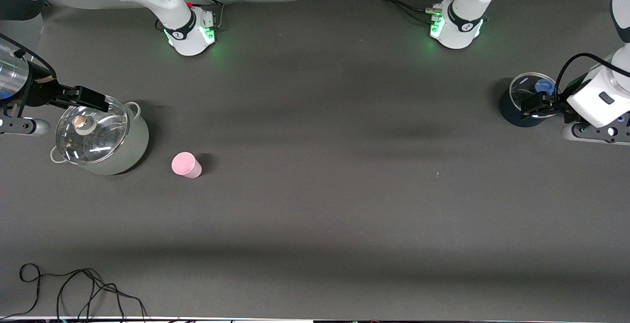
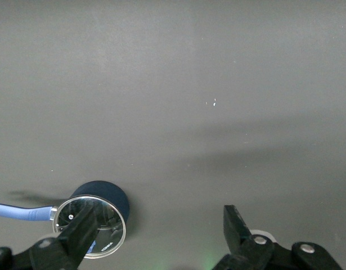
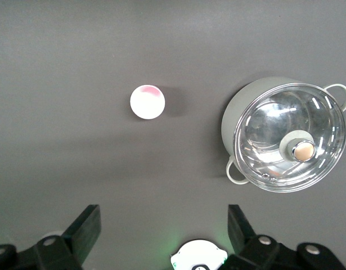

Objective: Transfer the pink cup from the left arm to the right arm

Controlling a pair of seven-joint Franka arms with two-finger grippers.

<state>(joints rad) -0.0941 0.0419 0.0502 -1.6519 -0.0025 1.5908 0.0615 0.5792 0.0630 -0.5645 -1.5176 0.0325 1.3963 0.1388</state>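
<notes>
The pink cup (image 1: 186, 165) stands upright on the dark table toward the right arm's end, beside a grey pot; the right wrist view shows its open rim (image 3: 147, 102). My right gripper (image 1: 88, 97) hangs high over the grey pot's lid, well away from the cup. It is open (image 3: 163, 216) with nothing between its fingers. My left gripper (image 1: 534, 105) hovers over a dark blue pot at the left arm's end of the table. It is open too (image 2: 160, 216) and holds nothing. The left wrist view does not show the cup.
The grey pot (image 1: 133, 150) carries a glass lid and two side handles (image 3: 234, 112). The dark blue pot (image 1: 512, 113) also has a glass lid and a blue handle (image 2: 105, 191). Loose black cables (image 1: 74, 288) lie near the table's front edge.
</notes>
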